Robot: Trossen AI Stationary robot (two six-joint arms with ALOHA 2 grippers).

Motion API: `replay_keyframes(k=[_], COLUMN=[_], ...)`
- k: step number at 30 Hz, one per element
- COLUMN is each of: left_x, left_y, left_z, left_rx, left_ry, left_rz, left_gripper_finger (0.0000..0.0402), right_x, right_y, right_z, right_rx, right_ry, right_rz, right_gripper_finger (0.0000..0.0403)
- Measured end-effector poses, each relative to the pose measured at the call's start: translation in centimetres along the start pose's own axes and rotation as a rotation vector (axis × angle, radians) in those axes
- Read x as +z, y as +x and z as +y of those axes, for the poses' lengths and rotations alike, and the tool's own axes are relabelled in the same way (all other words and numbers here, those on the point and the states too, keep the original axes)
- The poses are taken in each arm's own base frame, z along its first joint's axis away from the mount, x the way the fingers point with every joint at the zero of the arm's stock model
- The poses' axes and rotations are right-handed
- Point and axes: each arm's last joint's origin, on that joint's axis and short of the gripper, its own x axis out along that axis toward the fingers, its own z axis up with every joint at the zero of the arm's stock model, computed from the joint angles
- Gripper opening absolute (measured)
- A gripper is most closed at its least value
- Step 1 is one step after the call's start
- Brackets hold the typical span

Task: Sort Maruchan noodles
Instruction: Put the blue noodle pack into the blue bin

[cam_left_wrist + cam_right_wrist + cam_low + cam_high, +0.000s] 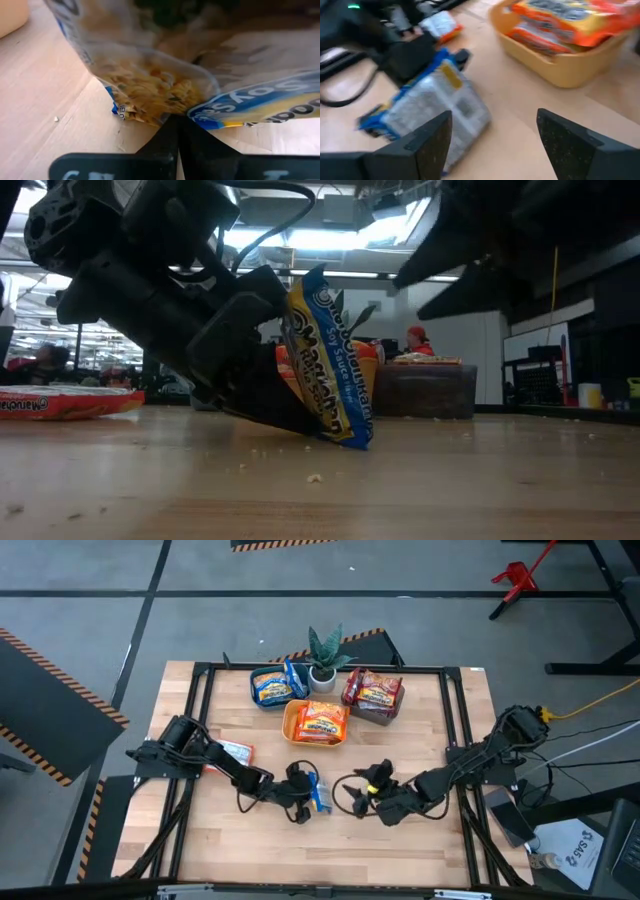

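Left gripper (303, 787): clamped on the lower edge of the blue-and-yellow soy sauce packet (316, 791), mid-table, near the front.
Held packet: stands on edge and tilts in the low view (328, 358), bottom corner touching the wooden table (420, 740); blue border, yellow panel, clear window showing noodles in the left wrist view (150, 85).
Right gripper (366, 796): fingers (427, 145) spread wide, holding nothing, just beside the held packet, not touching it.
Red-and-white packet (232, 752): flat on the table under the left arm.
Orange bin (292, 723): orange packets (321, 722) inside, behind the grippers.
Teal bin (258, 677): yellow-and-blue packets (276, 686), back left.
Grey bin (384, 715): red packets (374, 689), back right.
Potted plant (324, 655): between the teal and grey bins.
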Motion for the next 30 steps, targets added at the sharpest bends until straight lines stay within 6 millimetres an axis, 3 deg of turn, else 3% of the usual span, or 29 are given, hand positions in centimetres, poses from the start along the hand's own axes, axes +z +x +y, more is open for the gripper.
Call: replay_keyframes(k=[8, 13, 20, 23, 30], left_x=[0.0, 0.1, 0.3, 0.4, 0.7], left_y=[0.0, 0.0, 0.1, 0.2, 0.4], left_z=[0.0, 0.0, 0.1, 0.2, 0.7], left_rx=[-0.001, -0.003, 0.000, 0.002, 0.015], left_ry=[-0.017, -0.032, -0.066, -0.075, -0.108], left_rz=[-0.004, -0.011, -0.021, -0.025, -0.034], left_gripper_finger=[0.0000, 0.0000, 0.0000, 0.0000, 0.0000], right_x=[-1.6, -2.3, -1.9, -2.0, -2.2], right_y=[2.0, 3.0, 2.4, 2.0, 1.7], right_z=[2.0, 3.3, 5.8, 6.0, 6.0], right_rx=[0.173, 0.189, 0.146, 0.087, 0.052], right_ry=[-0.047, -0.105, -0.266, -0.310, -0.246], right_rz=[-0.010, 0.039, -0.044, -0.054, -0.069], right_gripper_finger=[0.0264, 0.0264, 0.0264, 0.0264, 0.0264])
